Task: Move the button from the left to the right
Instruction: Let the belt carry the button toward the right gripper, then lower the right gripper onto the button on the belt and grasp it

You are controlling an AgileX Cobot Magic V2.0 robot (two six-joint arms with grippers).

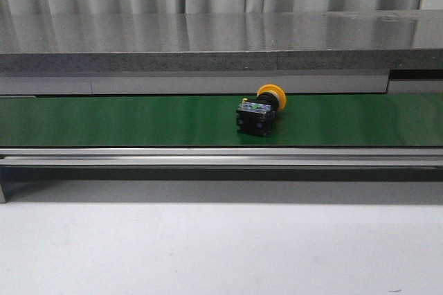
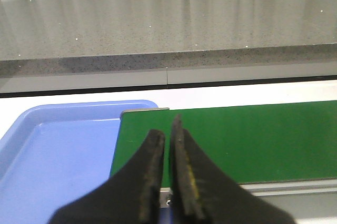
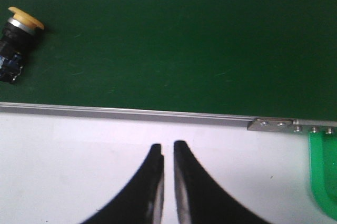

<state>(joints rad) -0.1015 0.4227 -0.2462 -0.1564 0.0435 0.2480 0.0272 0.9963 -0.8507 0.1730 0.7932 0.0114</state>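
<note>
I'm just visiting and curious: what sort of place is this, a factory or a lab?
Probably a lab mock-up of a factory sorting line. A long green conveyor belt carries an industrial push button, a blue tray sits at one end of the belt, and a grey stone-look counter runs behind, backed by curtains.

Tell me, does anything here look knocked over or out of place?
Only the button: it lies tipped on its side on the green belt, its yellow cap pointing sideways instead of up. Nothing looks spilled or broken. Both grippers, left and right, are nowhere near it.

Both arms end in black, curved, tapering jaws.
</note>
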